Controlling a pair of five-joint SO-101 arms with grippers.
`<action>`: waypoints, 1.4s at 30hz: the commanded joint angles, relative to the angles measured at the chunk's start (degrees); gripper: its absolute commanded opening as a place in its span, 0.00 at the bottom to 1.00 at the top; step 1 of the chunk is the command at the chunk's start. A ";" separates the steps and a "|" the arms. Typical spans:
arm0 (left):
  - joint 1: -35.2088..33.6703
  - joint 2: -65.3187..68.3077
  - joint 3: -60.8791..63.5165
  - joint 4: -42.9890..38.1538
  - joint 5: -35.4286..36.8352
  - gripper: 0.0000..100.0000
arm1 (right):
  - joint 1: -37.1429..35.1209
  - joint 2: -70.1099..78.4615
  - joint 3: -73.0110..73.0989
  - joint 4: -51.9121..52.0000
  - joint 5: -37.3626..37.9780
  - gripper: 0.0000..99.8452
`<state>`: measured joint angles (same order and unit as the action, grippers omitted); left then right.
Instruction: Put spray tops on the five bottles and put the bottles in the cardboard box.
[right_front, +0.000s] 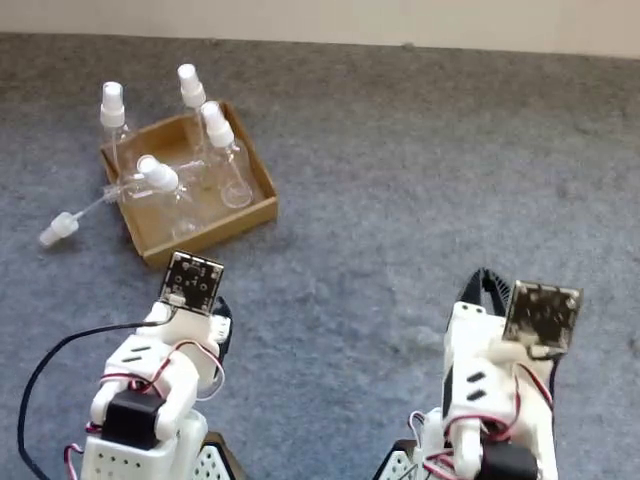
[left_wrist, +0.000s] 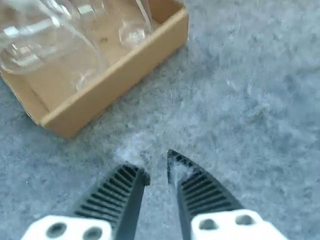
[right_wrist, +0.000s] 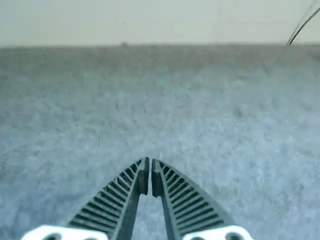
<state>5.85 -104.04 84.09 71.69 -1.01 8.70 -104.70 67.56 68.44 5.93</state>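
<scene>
The cardboard box (right_front: 258, 213) sits at the far left of the grey carpet. Several clear bottles with white spray tops are in or at it: one upright (right_front: 226, 154), one at the back (right_front: 192, 92), one leaning low (right_front: 160, 185). Another bottle (right_front: 113, 115) stands at the box's back left corner. A white spray top (right_front: 58, 230) with its thin tube lies on the carpet left of the box. My left gripper (left_wrist: 157, 167) hovers just short of the box wall (left_wrist: 115, 85), slightly open and holding nothing. My right gripper (right_wrist: 150, 172) is shut and holds nothing, over bare carpet.
The left arm (right_front: 150, 390) and right arm (right_front: 495, 400) stand at the near edge, each with black cables. A pale wall (right_front: 320, 20) bounds the carpet at the far side. Open carpet stretches right of the box.
</scene>
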 joint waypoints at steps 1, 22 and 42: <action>0.84 -0.22 2.95 -0.18 -0.62 0.01 | 0.75 -0.75 4.44 -2.07 0.53 0.02; 0.84 -0.22 13.05 0.18 -0.62 0.01 | 0.40 -0.75 29.93 -2.15 0.53 0.02; 1.01 0.04 13.05 4.66 -0.35 0.01 | -0.13 -0.66 36.53 3.38 0.18 0.02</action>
<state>5.93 -103.69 95.87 75.91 -1.01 8.62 -104.79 95.52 71.52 6.02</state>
